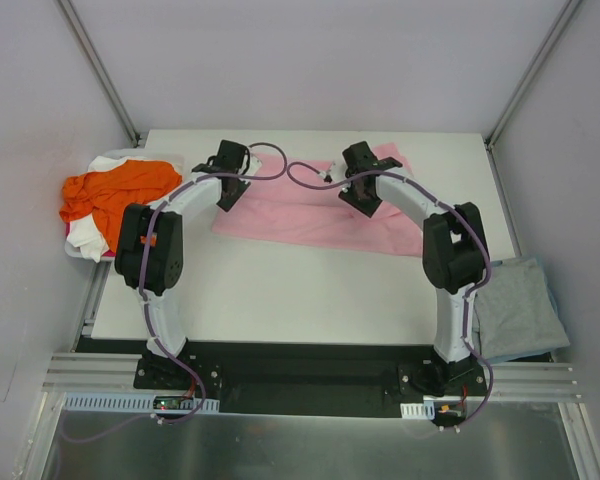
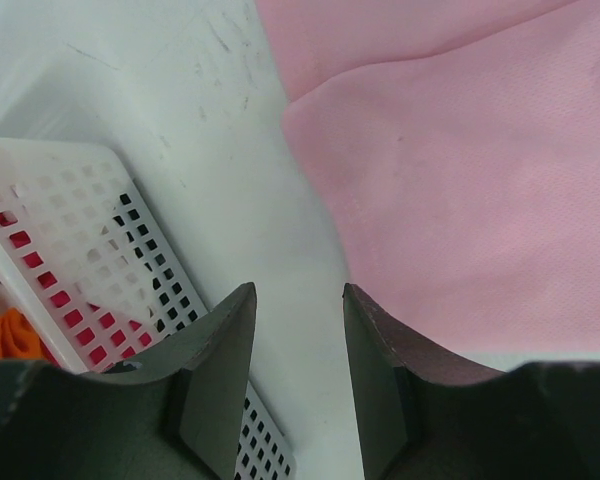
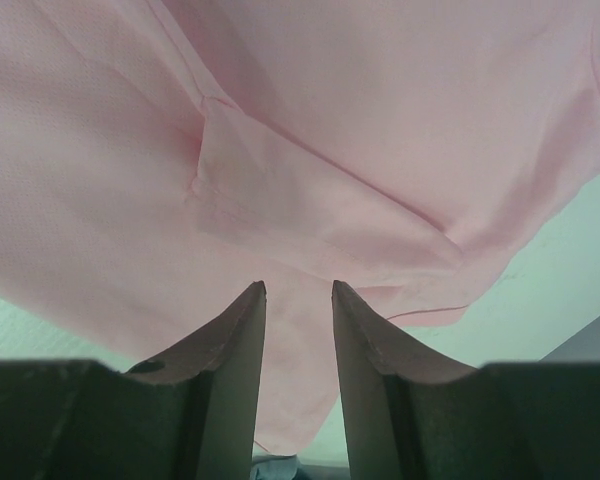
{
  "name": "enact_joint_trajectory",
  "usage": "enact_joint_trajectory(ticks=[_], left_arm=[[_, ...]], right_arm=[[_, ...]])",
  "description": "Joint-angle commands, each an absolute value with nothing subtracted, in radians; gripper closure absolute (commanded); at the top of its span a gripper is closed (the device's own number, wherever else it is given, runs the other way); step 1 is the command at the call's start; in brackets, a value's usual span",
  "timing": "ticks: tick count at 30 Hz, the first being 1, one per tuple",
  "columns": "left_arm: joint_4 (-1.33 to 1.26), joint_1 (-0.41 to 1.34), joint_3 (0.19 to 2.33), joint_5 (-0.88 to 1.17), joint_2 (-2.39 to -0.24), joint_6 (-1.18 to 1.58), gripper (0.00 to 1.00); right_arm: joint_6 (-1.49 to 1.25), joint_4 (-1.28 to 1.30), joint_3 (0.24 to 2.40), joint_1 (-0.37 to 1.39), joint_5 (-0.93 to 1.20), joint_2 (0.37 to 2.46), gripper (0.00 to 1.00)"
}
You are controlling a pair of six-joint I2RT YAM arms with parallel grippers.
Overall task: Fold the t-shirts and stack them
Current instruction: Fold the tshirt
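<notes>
Pink shirt point(image 1: 300, 218): spread flat on tabletop point(image 1: 310, 290), ready to fold.
Left gripper point(image 2: 298, 290): released, empty, beside shirt's far-left edge.
Right gripper point(image 3: 298, 285): parted over shirt's right part, likely lining up a pinch.

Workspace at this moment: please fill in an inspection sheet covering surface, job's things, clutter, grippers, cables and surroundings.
Surface: white table, faint scuffs near the left gripper.
Job's things: pink t-shirt spread across the far middle, partly folded; orange t-shirt and white t-shirt heaped in a white basket at the left; grey-blue t-shirt at the table's right edge.
Clutter: nothing seen.
Grippers: left gripper open over bare table beside the pink shirt's edge; right gripper open, pink fabric showing in the gap.
Cables: purple cables loop clear at both wrists.
Surroundings: plain walls, metal rail in front.
</notes>
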State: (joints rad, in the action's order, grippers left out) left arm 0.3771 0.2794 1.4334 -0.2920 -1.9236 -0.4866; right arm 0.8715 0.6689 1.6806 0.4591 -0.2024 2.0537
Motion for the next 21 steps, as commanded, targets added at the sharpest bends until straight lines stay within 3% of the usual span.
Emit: enact_joint_trajectory(ticks=[1, 12, 16, 21], left_arm=[[0.361, 0.252, 1.424, -0.284, -1.894, -0.483, 0.59], [0.353, 0.233, 1.414, -0.268, -1.876, -0.468, 0.52], [0.350, 0.232, 1.408, -0.267, -1.870, -0.465, 0.47], [0.348, 0.233, 1.407, -0.265, -1.875, -0.466, 0.44]], right_arm=[[0.853, 0.678, 1.640, 0.466, -0.203, 2.046, 0.64], [0.864, 0.630, 1.580, 0.477, -0.216, 2.046, 0.62], [0.871, 0.630, 1.594, 0.477, -0.221, 2.054, 0.50], [0.880, 0.629, 1.617, 0.477, -0.227, 2.071, 0.46]])
